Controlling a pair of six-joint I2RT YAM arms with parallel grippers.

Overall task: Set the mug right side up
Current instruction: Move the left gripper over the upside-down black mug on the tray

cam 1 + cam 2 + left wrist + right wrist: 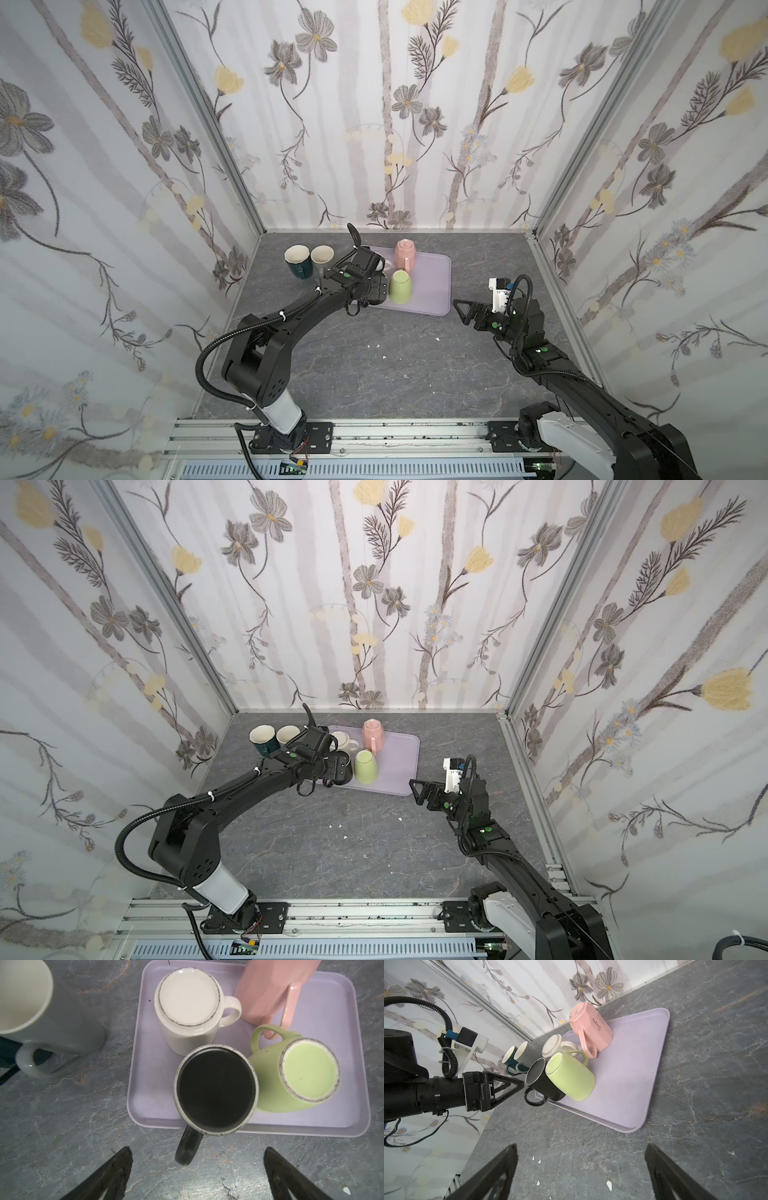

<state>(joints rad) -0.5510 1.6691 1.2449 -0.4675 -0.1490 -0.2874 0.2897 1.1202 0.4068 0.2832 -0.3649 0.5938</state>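
Observation:
Several mugs stand upside down on a lavender tray (432, 286) (342, 1022): black (216, 1088) (344, 766), green (401, 286) (307, 1076), white (187, 1007) and pink (405, 253) (589, 1026). The black mug is at the tray's front left corner, and its handle (187, 1147) sticks out over the tray edge. My left gripper (197, 1153) (318, 785) hangs open just in front of and above that handle, touching nothing. My right gripper (461, 307) (581, 1151) is open and empty over bare table, to the right of the tray's front.
Two upright mugs, dark teal (298, 262) and grey (322, 255) (52, 1012), stand on the table left of the tray. Small white crumbs (374, 345) lie on the grey marbled tabletop. Patterned walls close in the back and both sides.

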